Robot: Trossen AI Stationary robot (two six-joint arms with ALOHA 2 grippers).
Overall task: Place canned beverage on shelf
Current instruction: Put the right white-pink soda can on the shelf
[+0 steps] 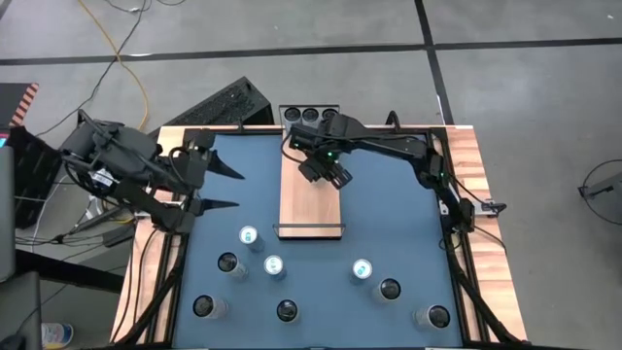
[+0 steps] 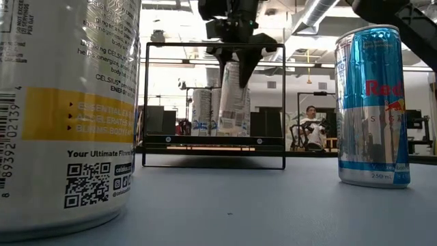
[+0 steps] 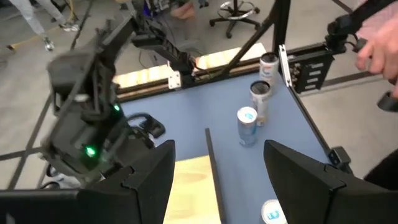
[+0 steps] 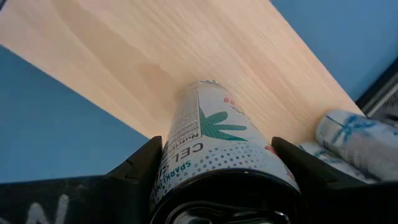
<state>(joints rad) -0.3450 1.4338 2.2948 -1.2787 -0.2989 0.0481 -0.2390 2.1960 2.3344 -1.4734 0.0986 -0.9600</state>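
Observation:
The shelf [image 1: 311, 194] is a light-wood board with black rails, lying at the middle of the blue table. My right gripper [image 1: 328, 173] hangs over its far half, shut on a white canned beverage [image 2: 234, 102] with green leaf print. The can leans above the board [image 4: 155, 50]; I cannot tell whether its lower end touches the wood. Other cans [image 2: 201, 109] stand at the shelf's far end. My left gripper [image 1: 238, 190] waits open at the table's left side, holding nothing. My right gripper pinches the can's side wall near its top end [image 4: 186, 158] between its two fingers [image 4: 134, 171], one on each side. The fingers come from above, slanting down, and lie across the can. The can hangs tilted below them, its lower end [image 4: 208, 87] pointing at the board.
Several cans stand on the near part of the table [image 1: 274, 265], two close to the low camera: a white one [image 2: 61, 116] and a blue one [image 2: 372, 106]. A black box lies beyond the far left corner. A person's hand [image 3: 379, 43] shows beyond the table's right edge.

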